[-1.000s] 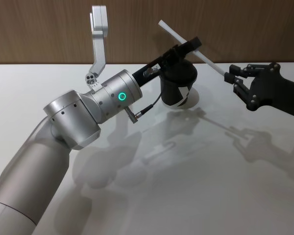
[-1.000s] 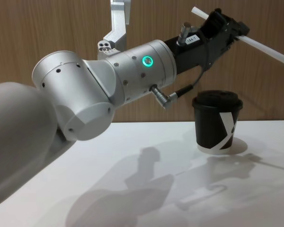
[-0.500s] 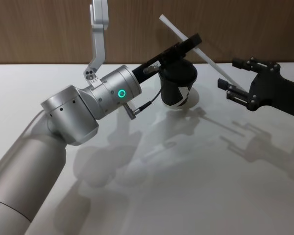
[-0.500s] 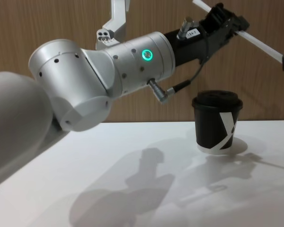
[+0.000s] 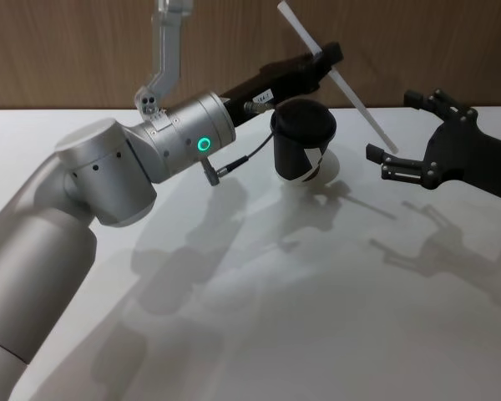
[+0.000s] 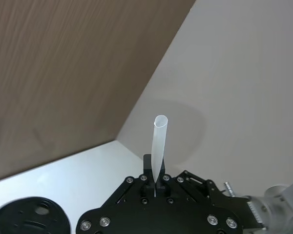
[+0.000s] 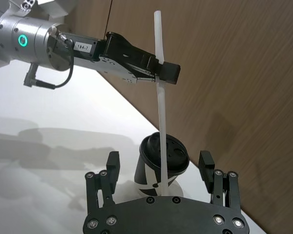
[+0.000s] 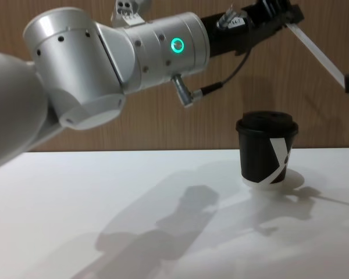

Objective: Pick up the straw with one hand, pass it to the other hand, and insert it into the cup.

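Observation:
My left gripper (image 5: 327,60) is shut on the white straw (image 5: 351,88) and holds it tilted in the air above and behind the black lidded cup (image 5: 303,150). The straw slopes down to the right, and its lower end lies between the spread fingers of my right gripper (image 5: 392,125), which is open and apart from it. From the right wrist, the straw (image 7: 159,97) stands between the two open fingers of that gripper (image 7: 159,163), with the cup (image 7: 176,156) behind. The left wrist view looks along the straw (image 6: 158,141), clamped by my left gripper (image 6: 156,187). In the chest view the cup (image 8: 266,148) stands upright on the table.
The white table (image 5: 275,317) stretches open in front of the cup. A brown wood wall (image 5: 83,50) runs along its far edge. A silver bracket (image 5: 163,50) hangs behind my left arm.
My right gripper has let go of the straw's lower end and opened wide. My left arm has lifted and tipped the straw steeper.

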